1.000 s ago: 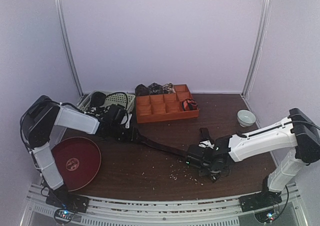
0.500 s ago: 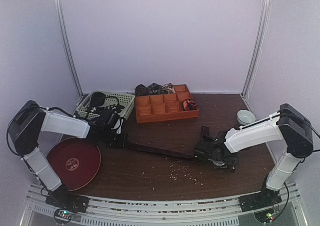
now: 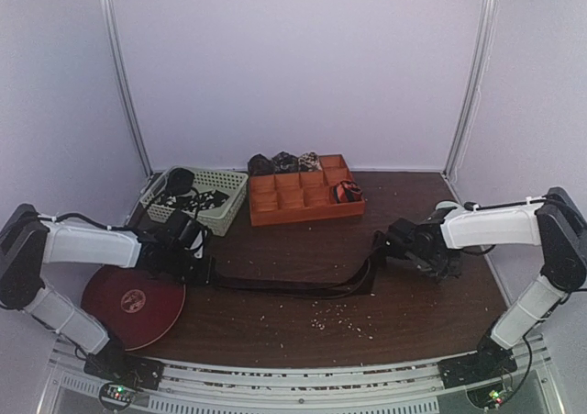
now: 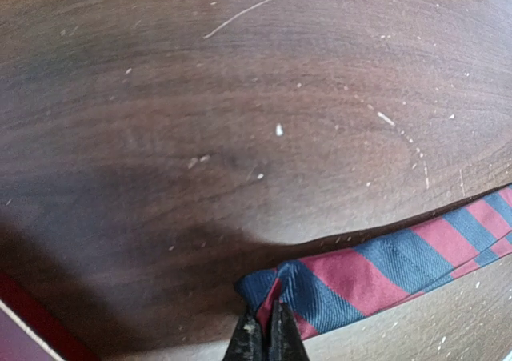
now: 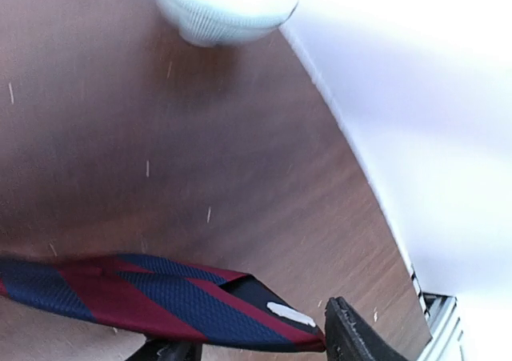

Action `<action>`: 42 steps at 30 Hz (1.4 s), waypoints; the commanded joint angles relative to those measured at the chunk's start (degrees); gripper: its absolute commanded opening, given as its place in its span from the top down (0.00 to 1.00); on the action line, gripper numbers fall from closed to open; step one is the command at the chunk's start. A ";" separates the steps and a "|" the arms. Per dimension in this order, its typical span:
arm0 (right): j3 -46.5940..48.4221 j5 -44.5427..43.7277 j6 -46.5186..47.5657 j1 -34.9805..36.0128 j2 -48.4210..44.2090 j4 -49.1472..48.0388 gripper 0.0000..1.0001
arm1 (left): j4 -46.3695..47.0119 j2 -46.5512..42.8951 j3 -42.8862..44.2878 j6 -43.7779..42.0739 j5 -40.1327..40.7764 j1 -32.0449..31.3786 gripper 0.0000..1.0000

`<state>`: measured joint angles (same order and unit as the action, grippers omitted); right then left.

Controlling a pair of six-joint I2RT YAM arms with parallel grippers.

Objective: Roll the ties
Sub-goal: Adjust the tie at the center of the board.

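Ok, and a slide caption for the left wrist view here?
Left gripper shut on the folded middle of a red-and-navy striped tie lying across the dark wooden table.

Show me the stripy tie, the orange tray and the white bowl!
stripy tie point(image 4: 352, 277): left wrist view, a red stripe.
orange tray point(image 3: 307, 215): top external view, front wall.
white bowl point(image 5: 216, 17): right wrist view, ribbed side.

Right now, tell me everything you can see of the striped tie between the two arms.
The tie is fabric in diagonal red and navy stripes, stretched across the wooden table. The left gripper is shut on the folded middle. One pointed end, bearing a white label, lies between the fingers of the right gripper; whether it's clamped is unclear.
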<state>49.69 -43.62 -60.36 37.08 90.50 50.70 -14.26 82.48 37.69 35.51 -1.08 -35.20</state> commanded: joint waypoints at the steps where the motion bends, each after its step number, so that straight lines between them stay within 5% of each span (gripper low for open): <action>1: 0.88 -8.32 -0.88 -2.98 -3.79 0.76 0.47 | -0.68 -2.43 -1.80 1.29 1.90 -0.13 1.00; 15: -1.90 -5.91 4.55 -11.75 -5.74 -7.22 0.48 | -3.52 -11.11 -4.48 3.32 5.51 -0.19 1.00; 20: -5.35 15.71 6.87 -11.68 -15.98 -21.03 0.48 | -1.98 -11.79 -6.14 3.34 2.75 -0.14 1.00; 22: -11.51 29.09 0.76 -11.72 -20.89 -35.22 0.50 | -0.98 -11.71 -6.93 3.52 2.08 -0.14 1.00; 25: -17.00 33.29 -13.67 -10.22 -24.19 -45.65 0.56 | -0.29 -11.76 -7.20 3.60 1.34 -0.18 1.00; 29: -8.98 26.24 -21.07 -6.46 -19.88 -36.84 0.54 | -0.64 -12.49 -7.28 3.21 1.27 -0.14 1.00; 34: 3.34 29.75 -24.02 -4.45 -5.12 -24.69 0.49 | -1.46 -13.38 -6.90 2.91 1.46 -0.13 1.00; 42: 13.09 31.82 -24.04 -2.15 8.35 -20.61 0.44 | -1.93 -14.39 -7.02 2.72 1.24 -0.14 1.00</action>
<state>59.13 -12.93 -83.18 34.22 94.87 24.29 -16.86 69.47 30.65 38.52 0.93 -35.20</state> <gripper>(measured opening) 0.553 0.009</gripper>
